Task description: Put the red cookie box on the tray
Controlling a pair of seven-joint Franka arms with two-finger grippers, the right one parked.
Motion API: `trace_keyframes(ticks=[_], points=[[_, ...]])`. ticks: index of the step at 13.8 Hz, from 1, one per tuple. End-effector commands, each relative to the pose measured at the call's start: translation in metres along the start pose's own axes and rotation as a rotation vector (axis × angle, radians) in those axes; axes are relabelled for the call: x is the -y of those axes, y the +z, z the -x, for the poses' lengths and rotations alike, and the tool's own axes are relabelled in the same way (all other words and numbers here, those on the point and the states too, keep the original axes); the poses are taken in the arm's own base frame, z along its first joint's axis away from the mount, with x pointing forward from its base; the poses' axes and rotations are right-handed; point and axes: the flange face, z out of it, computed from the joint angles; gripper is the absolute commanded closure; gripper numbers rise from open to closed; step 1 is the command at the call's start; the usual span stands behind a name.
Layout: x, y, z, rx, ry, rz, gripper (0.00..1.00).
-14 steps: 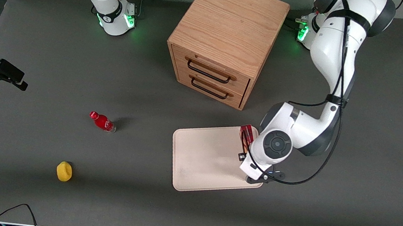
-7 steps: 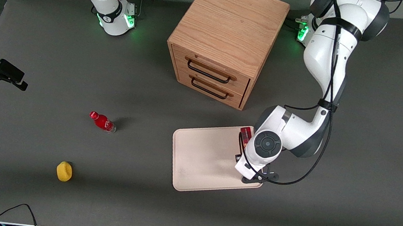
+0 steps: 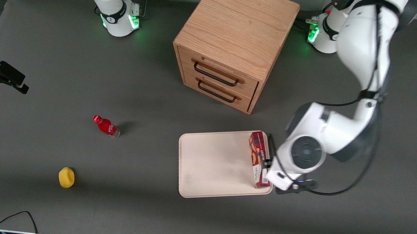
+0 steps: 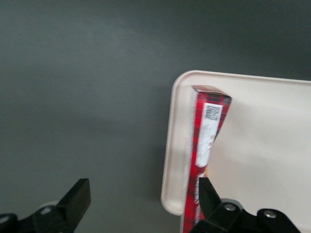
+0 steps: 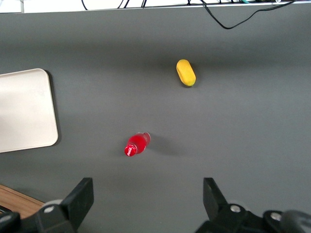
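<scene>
The red cookie box [image 3: 259, 159] lies on the tray [image 3: 215, 164], along the rim at the working arm's end of the table. The left wrist view shows it standing on a narrow long side [image 4: 206, 141], just inside the tray's rim [image 4: 171, 160]. My left gripper [image 3: 272, 170] hangs over the tray's edge beside the box, mostly hidden under the wrist. In the left wrist view the gripper [image 4: 141, 201] is open. One finger [image 4: 209, 196] is close beside the box, the other [image 4: 75, 199] is over bare table. Nothing is between them.
A wooden two-drawer cabinet [image 3: 235, 42] stands farther from the front camera than the tray. A small red bottle [image 3: 106, 126] and a yellow object [image 3: 66, 177] lie toward the parked arm's end. Both show in the right wrist view, bottle [image 5: 136, 144], yellow object [image 5: 185, 72].
The gripper has let go of the box and shifted toward the working arm's end. The box, earlier mostly covered by the wrist, now lies in full view on the tray's edge.
</scene>
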Motion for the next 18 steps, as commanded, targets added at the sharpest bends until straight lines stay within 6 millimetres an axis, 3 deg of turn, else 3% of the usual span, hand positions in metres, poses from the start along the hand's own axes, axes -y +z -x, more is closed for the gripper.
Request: trace_keyframes(ticks=[1,3,6,9,11,14,16,18], points=[[0.089,-0.06,0.0,0.061,0.006,0.046,0.0],[0.135,-0.081,0.004,0.077,0.011,0.036,0.0],[0.185,-0.106,0.025,0.035,0.028,0.018,0.0],[0.222,-0.126,0.057,-0.031,0.059,0.017,0.0],[0.236,-0.148,0.069,-0.059,0.046,0.032,0.0],[0.281,-0.158,0.087,-0.066,0.169,0.046,0.0],[0.285,-0.167,0.096,-0.062,0.177,0.043,0.0],[0.284,-0.161,0.093,-0.059,0.176,0.046,0.0]])
